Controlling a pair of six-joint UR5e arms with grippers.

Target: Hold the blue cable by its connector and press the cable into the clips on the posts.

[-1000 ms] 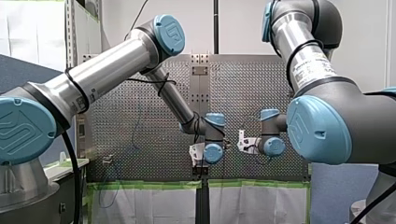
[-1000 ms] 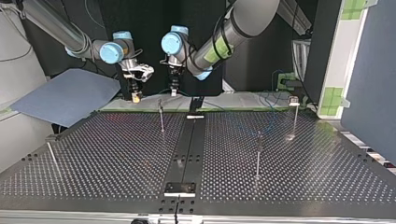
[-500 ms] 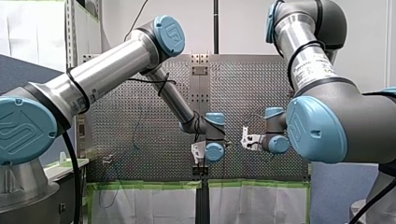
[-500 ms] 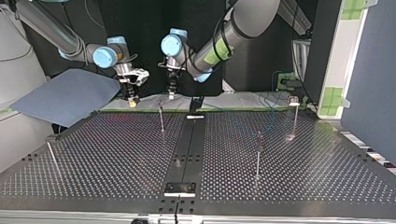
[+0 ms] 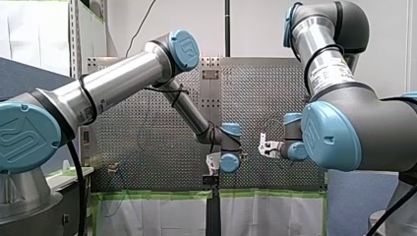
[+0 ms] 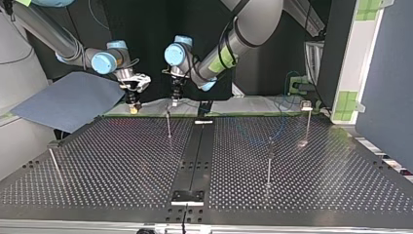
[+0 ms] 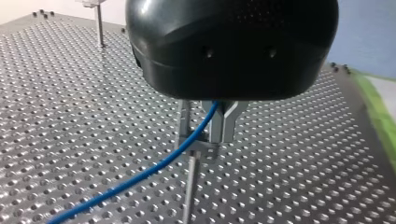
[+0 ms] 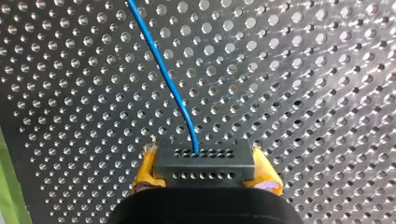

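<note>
In the right wrist view my right gripper (image 8: 205, 173) is shut on the black connector (image 8: 204, 161), yellow pads (image 8: 145, 170) on both sides. The blue cable (image 8: 163, 74) leaves the connector and runs ahead over the perforated plate. In the left wrist view my left gripper (image 7: 204, 135) is shut on the blue cable (image 7: 140, 175) with its metal fingers (image 7: 225, 123), just above the clip (image 7: 201, 150) of a thin post (image 7: 188, 191). At the top view's far edge my right gripper (image 6: 132, 102) is left of my left gripper (image 6: 174, 96), which hangs over the post (image 6: 168, 124).
Three more thin posts stand on the perforated table: one at the top view's left (image 6: 54, 163), one right of the middle (image 6: 269, 163), one at the far right (image 6: 307, 119). A blue sheet (image 6: 68, 100) lies beyond the table's far left corner.
Both grippers have moved toward the top view's left along the far edge. My left gripper has come closer over the post near the middle. Both grips stay the same.
</note>
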